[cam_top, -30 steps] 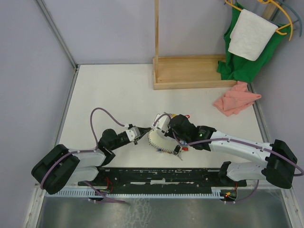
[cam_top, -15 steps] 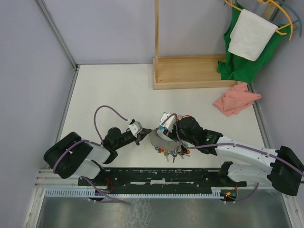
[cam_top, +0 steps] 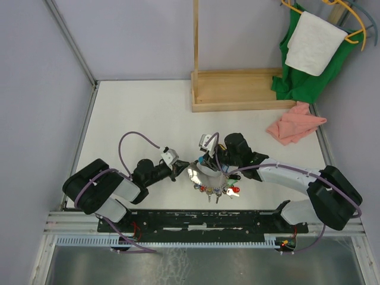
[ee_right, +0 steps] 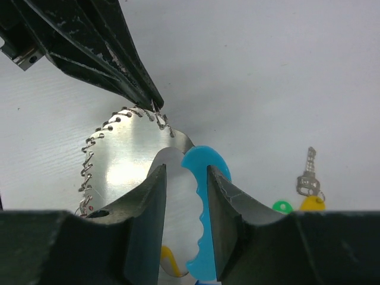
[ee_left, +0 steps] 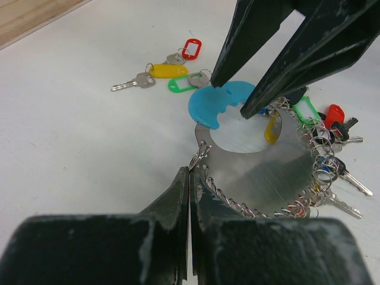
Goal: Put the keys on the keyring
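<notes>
The left gripper (ee_left: pixel 189 178) pinches shut on the keyring (ee_left: pixel 261 172) rim, the right gripper (ee_left: pixel 230 98) sits half open astride its blue band (ee_left: pixel 206 108), and the loose keys (ee_left: pixel 159 71) lie nearby, not yet threaded.

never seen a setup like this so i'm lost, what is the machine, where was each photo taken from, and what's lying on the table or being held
These are two robot arms, a left arm and a right arm, bolted to a white table. The wide picture looks down from above. The other two come from a camera on each wrist. The left end effector is shut on the rim of a keyring strung with tagged keys. The right end effector is open, astride its blue part. A few loose keys lie nearby on the table, unheld.
</notes>
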Motion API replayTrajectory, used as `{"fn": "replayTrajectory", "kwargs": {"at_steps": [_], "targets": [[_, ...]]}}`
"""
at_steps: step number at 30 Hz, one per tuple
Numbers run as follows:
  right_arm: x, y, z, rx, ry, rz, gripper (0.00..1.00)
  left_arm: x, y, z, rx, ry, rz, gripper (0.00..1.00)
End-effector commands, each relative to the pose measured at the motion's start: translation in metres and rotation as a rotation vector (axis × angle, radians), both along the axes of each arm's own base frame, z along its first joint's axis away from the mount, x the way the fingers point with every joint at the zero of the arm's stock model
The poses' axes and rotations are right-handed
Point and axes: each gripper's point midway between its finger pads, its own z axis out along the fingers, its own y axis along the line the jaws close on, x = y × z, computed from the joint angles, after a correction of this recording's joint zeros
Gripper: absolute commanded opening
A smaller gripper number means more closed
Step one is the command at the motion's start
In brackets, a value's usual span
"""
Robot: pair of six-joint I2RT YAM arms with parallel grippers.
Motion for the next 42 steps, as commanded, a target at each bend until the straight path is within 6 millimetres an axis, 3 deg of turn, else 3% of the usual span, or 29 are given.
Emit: {"fn": "replayTrajectory", "kwargs": {"at_steps": [1,8,21,33,38,42], "targets": [[0.001,0.029,0.024,0.105,-0.055,0.173,0.41,0.009,-0.008,0.033,-0.098,-0.064,0.011,0.03],[0.0,0.043,0.016,0.113,-0.072,0.272,0.37,0.01,-0.008,0.035,-0.096,-0.066,0.011,0.03],[0.002,0.049,0.01,0.109,-0.07,0.302,0.24,0.008,-0.01,0.039,-0.106,-0.068,0.001,0.03],[0.004,0.047,0.009,0.064,-0.042,0.297,0.01,0.004,-0.012,0.042,-0.109,-0.075,-0.03,0.03],[0.004,0.034,0.019,-0.04,0.021,0.263,0.01,0.003,-0.007,0.046,-0.086,-0.117,-0.016,0.23],[0.002,0.018,0.019,-0.164,0.101,0.225,0.01,0.002,-0.005,0.052,-0.078,-0.154,-0.024,0.3]]}}
